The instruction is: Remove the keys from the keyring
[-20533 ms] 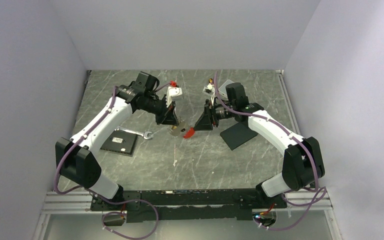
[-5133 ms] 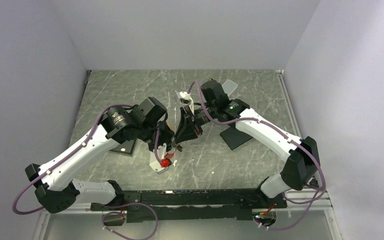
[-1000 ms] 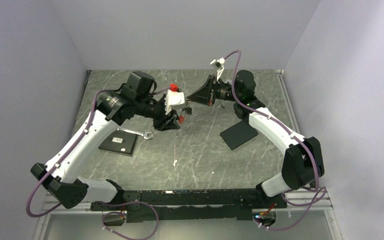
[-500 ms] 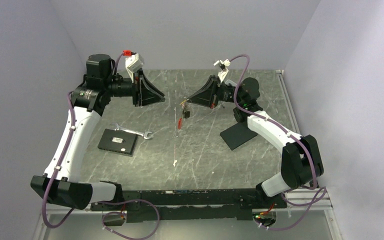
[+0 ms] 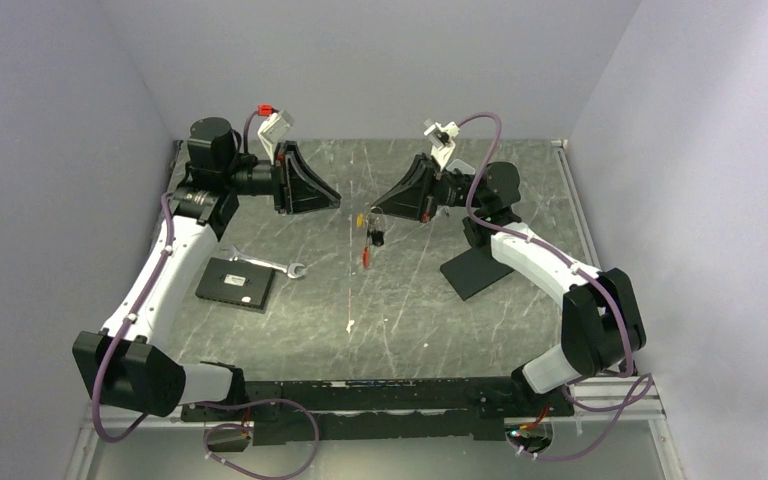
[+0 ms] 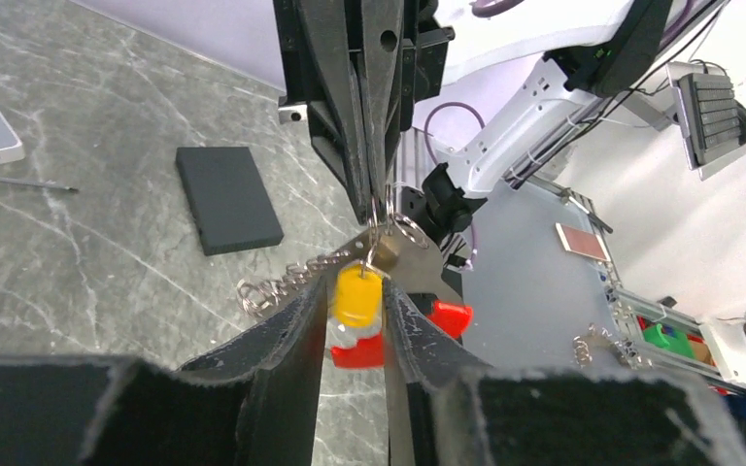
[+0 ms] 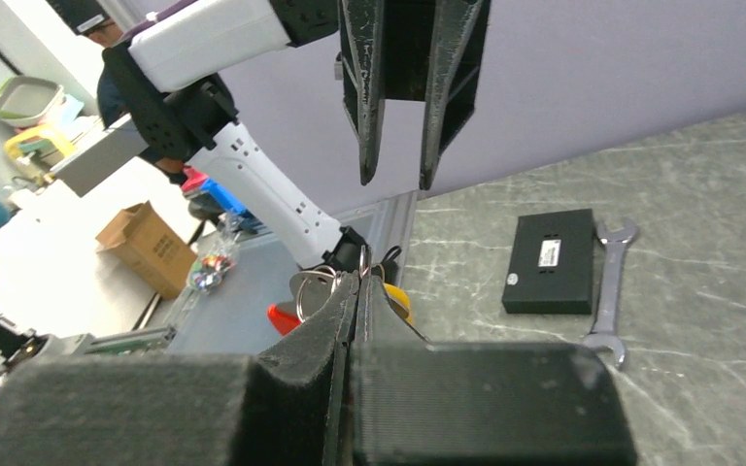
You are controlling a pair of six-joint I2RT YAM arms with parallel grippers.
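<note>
Keys (image 6: 358, 293) hang in mid-air above the grey table (image 5: 410, 310), between my two grippers. My right gripper (image 5: 376, 206) is pressed together on the keyring (image 6: 404, 229), and the bunch dangles below its tips. My left gripper (image 5: 336, 199) is spread, level, near the bunch and apart from it. A black box (image 5: 235, 284) and a wrench (image 5: 272, 265) lie flat, just beside each other, on my left side. A red strip (image 6: 450, 316) and a short chain (image 6: 287, 281) hang from the keyring.

A silver wrench (image 5: 272, 265) lies just beside a black box (image 5: 235, 285) on the table (image 5: 410, 320).
</note>
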